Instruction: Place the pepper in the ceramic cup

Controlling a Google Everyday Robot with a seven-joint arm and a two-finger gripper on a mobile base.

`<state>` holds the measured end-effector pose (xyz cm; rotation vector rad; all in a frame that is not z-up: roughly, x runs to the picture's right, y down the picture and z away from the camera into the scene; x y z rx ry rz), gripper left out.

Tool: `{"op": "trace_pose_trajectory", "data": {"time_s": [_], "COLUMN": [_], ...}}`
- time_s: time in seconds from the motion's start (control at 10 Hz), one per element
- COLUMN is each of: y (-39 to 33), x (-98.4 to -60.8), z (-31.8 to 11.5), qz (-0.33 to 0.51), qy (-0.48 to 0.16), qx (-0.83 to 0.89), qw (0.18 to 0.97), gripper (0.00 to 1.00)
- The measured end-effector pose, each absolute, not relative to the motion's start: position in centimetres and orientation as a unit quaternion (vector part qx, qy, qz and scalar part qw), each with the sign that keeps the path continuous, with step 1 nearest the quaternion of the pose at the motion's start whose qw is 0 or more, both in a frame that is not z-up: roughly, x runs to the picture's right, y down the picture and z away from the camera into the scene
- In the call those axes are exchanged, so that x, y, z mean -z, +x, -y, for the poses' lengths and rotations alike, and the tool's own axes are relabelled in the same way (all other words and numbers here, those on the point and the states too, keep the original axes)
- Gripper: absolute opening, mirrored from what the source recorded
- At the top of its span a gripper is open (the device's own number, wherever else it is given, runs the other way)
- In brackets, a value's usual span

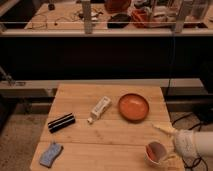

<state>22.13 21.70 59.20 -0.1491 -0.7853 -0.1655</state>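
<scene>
Wooden worktop (110, 140) carries our things. Our pincer (169, 145) sits at its near right corner, fingers spread above the ceramic cup (155, 152); one points toward the orange bowl (133, 106) beyond. The pepper (151, 150) lies inside the cup. Left of the bowl rests a white tube (99, 109).

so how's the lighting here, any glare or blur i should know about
Camera view: warm, dim light, and the frame is soft throughout. The table is evenly lit with no glare; the band behind it is dark. The hand at lower right by the cup is pale and blurred, cut by the edge. The pepper is discernible.
</scene>
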Motion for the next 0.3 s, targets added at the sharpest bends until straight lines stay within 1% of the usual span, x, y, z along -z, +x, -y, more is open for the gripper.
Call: {"op": "trace_pose_trajectory", "data": {"time_s": [0.3], "y": [22.36], "x": [-59.94], "z": [-21.76], "qz": [0.386], "qy": [-0.072], "qx": [0.074], "qw": [0.917], "gripper": [0.80]}}
